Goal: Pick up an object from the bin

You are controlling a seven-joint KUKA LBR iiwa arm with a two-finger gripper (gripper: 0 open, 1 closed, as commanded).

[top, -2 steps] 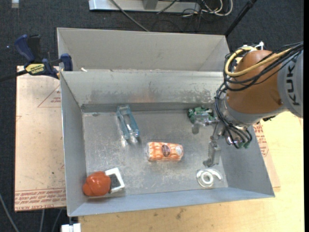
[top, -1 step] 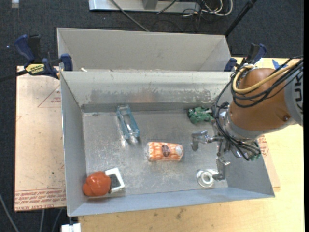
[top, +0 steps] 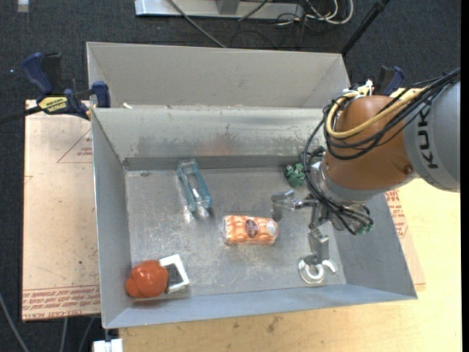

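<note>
Pincer (top: 316,259) low at front-right of bin (top: 110,218); opening and any hold: cannot tell. Nearest thing: orange snack packet (top: 250,229), mid-floor, just left of it. Step looks like approach. Next: centre over packet, descend, close.

A small green thing (top: 294,172) lies half hidden behind the arm's orange cover (top: 366,149)

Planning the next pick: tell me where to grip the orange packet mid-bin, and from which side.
Take the orange packet from above, probably, across its short width at mid-length: it lies flat, long axis left-right, bare bin floor along both long sides.
</note>
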